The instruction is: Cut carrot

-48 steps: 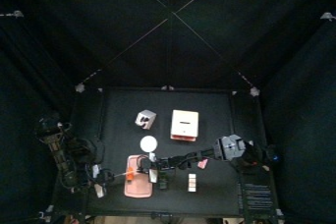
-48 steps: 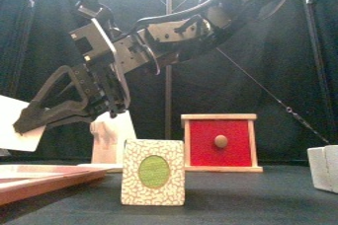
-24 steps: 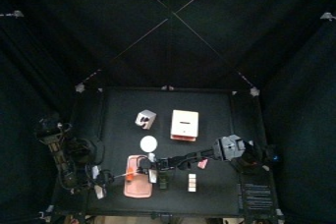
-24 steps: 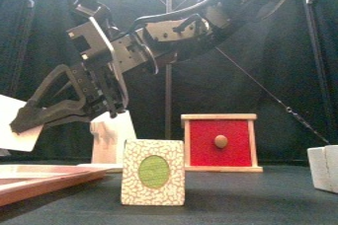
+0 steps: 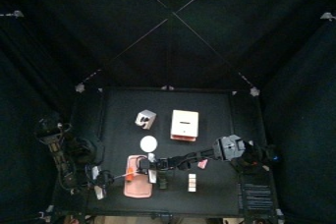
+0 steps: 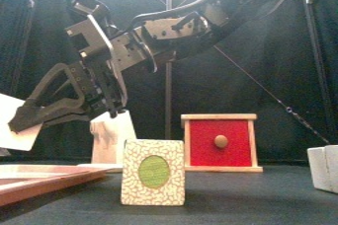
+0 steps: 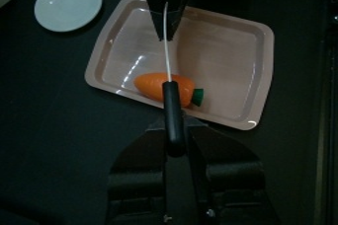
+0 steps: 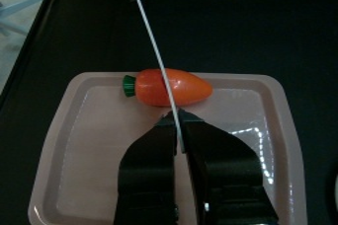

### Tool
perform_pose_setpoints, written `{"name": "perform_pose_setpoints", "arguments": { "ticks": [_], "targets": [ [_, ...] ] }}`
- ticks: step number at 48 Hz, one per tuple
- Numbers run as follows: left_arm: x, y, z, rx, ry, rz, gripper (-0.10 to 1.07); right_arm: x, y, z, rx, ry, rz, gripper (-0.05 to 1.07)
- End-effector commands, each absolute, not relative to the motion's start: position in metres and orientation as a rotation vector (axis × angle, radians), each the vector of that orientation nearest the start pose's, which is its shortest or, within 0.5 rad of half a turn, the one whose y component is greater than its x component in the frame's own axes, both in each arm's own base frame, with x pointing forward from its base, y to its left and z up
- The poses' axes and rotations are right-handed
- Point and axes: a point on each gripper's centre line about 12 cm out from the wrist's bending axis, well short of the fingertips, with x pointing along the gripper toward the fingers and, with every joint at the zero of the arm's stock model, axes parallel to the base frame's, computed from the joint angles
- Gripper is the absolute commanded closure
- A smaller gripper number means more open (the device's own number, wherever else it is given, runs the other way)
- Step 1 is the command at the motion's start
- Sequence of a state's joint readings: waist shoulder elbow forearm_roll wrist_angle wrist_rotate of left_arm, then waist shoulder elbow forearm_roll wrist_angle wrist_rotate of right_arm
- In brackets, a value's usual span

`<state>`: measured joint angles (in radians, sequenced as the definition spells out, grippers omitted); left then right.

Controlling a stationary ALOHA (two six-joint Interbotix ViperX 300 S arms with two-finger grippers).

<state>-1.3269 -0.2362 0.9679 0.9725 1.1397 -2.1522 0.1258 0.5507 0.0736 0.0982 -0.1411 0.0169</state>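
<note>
An orange carrot [image 7: 149,81] with a green top lies on a pink tray [image 7: 238,41] at the table's front left. It also shows in the right wrist view [image 8: 193,88] on the tray [image 8: 93,170]. A knife [image 7: 160,41] with a black handle hangs over the carrot, its thin blade edge-on [image 8: 148,41]. My left gripper [image 7: 172,142] is shut on the handle. My right gripper [image 8: 179,138] reaches across from the right [image 5: 155,175] and its jaws are closed on the blade's other end. In the front view it [image 6: 30,122] points down to the left.
A white plate [image 7: 66,2] lies just beyond the tray. A red box with a knob [image 6: 219,142] stands mid-table. A block with a green circle [image 6: 153,173] stands near the front edge. A white object [image 6: 325,168] sits at the right.
My right arm has not moved in the front view. The carrot and tray have not moved.
</note>
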Motion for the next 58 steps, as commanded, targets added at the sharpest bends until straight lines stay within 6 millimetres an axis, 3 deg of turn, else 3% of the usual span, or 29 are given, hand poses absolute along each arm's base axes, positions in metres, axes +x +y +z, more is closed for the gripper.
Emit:
{"name": "perform_pose_setpoints", "arguments": {
  "ticks": [1, 58],
  "targets": [
    [0.138, -0.189, 0.161, -0.091, 0.705, 0.235, 0.55, 0.561, 0.063, 0.152, 0.090, 0.413, 0.074, 0.71],
    [0.140, -0.187, 0.141, -0.041, 0.740, 0.301, 0.55, 0.559, 0.061, 0.142, 0.109, 0.469, 0.064, 0.71]
  ]
}}
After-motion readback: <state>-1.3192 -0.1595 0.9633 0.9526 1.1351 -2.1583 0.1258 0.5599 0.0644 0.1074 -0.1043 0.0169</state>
